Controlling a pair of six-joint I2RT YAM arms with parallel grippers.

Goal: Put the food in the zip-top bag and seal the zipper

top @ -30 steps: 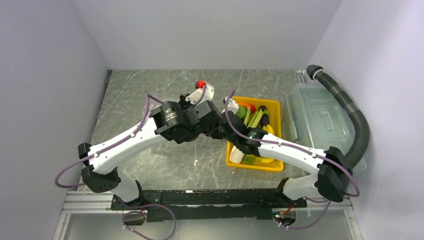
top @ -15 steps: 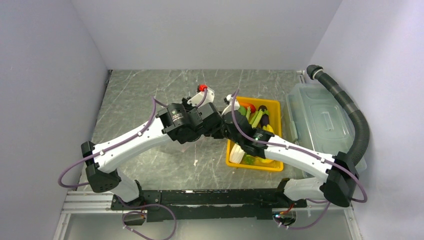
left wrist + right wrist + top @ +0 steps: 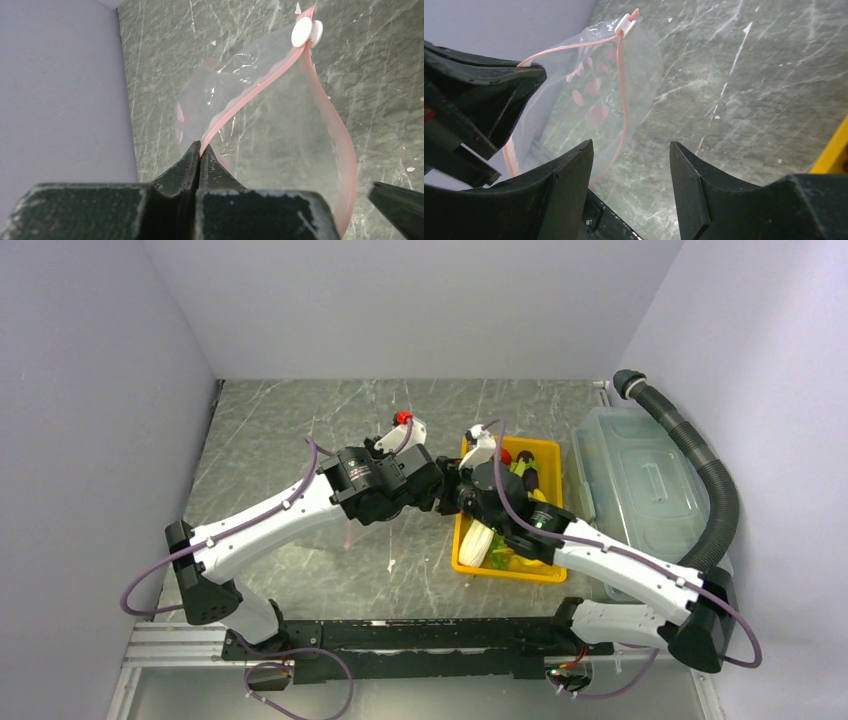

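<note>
In the left wrist view my left gripper [image 3: 200, 148] is shut on the pink zipper [image 3: 250, 95] at one end of the clear zip-top bag [image 3: 280, 145], holding it above the table. The bag's mouth gapes open, and a white slider [image 3: 302, 31] sits at the far end. My right gripper [image 3: 630, 145] is open and empty just in front of the bag [image 3: 589, 95], beside the left gripper's fingers [image 3: 499, 85]. The food [image 3: 520, 480] lies in the yellow tray [image 3: 548, 448]. The arms hide the bag in the top view.
A large translucent lidded bin [image 3: 640, 480] stands right of the tray. A black corrugated hose [image 3: 705, 465] curves over the bin. Grey walls close in on the left, back and right of the marbled table [image 3: 290, 430].
My right arm has raised its gripper beside the left gripper. The left arm has lowered slightly, still holding the bag.
</note>
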